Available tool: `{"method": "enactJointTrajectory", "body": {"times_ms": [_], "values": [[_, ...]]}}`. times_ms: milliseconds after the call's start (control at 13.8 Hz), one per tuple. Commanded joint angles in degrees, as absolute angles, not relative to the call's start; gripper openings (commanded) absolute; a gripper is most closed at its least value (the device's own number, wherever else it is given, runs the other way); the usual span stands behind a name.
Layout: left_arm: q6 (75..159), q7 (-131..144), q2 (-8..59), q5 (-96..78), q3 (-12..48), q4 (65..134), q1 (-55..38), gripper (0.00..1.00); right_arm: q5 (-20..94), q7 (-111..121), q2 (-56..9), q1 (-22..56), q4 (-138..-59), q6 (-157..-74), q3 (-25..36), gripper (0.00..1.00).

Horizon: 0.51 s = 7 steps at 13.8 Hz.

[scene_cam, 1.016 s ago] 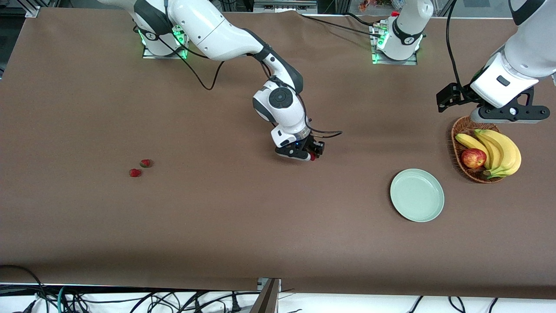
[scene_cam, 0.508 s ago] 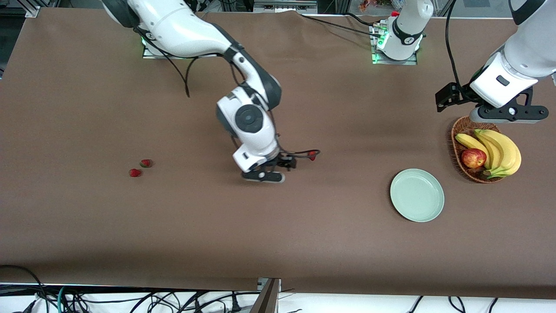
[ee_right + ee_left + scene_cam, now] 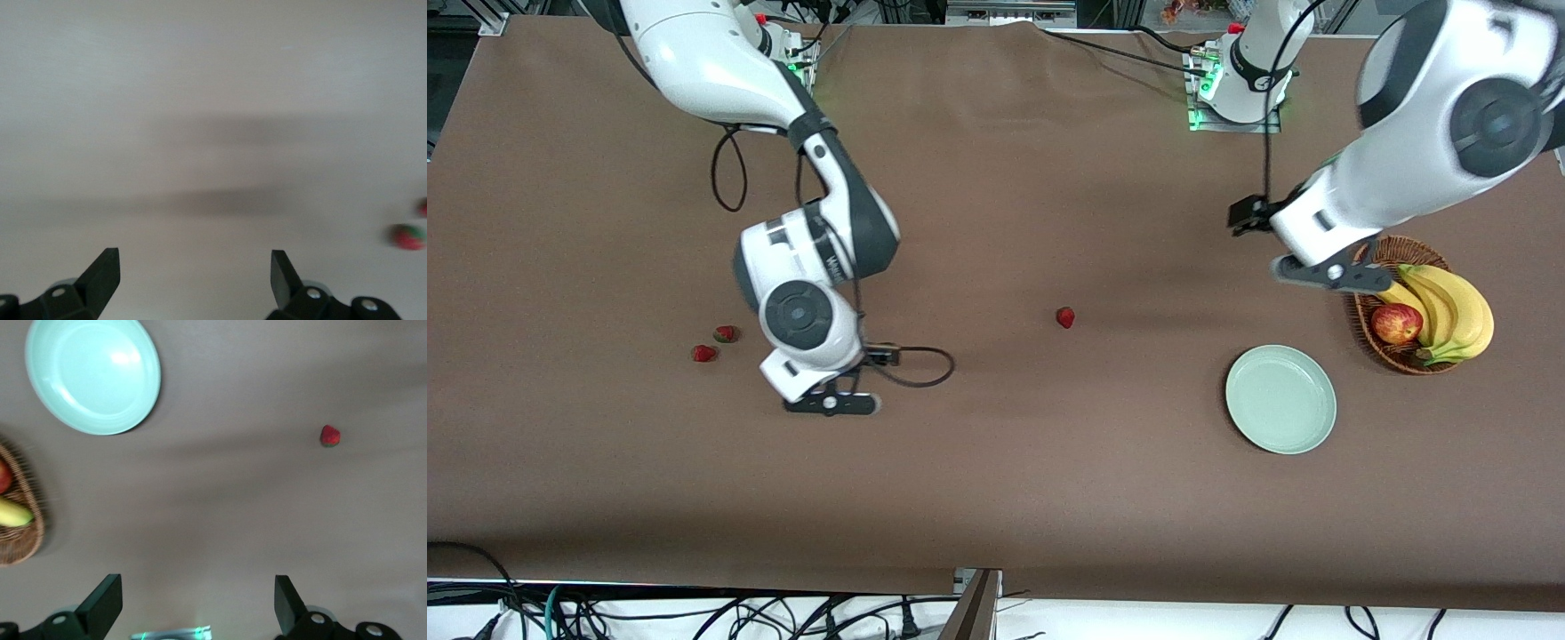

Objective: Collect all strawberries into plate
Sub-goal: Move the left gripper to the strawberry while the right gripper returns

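The strawberries [image 3: 1065,317] look small, soft and easy to bruise; take each gently at its sides. Both the left gripper [image 3: 193,607] and the right gripper [image 3: 193,283] have their fingers wide and hold nothing.

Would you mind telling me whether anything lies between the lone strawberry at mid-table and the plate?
Nothing visible does: only bare table separates the lone strawberry from the plate; the basket sits beside the plate, off that path.

Bright, even overhead light; soft arm shadows on the table [image 3: 996,498]; right wrist view motion-blurred
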State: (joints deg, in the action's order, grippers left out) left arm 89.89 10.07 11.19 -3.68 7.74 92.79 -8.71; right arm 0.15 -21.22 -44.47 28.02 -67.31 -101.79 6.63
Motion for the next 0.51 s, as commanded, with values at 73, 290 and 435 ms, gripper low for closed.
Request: {"method": "enactJointTrajectory", "body": {"times_ms": [73, 290, 435], "values": [[99.3, 24.6, 20.4, -4.6, 7.4, 91.1, -14.4, 1.0, 0.8, -6.2, -41.1, 26.7, -74.6, -100.2, 13.1, 1.0], [105.5, 32.5, 26.3, -4.4, 7.4, 91.4, -18.6, 1.0, 0.9, 0.2, -39.6, 21.9, -78.7, -101.2, 13.4, 1.0], [110.4, 37.2, 30.2, -3.8, 7.2, 91.6, -22.0, 1.0, 0.9, 1.6, -39.6, 20.0, -81.0, -101.6, 13.4, 1.0]]}}
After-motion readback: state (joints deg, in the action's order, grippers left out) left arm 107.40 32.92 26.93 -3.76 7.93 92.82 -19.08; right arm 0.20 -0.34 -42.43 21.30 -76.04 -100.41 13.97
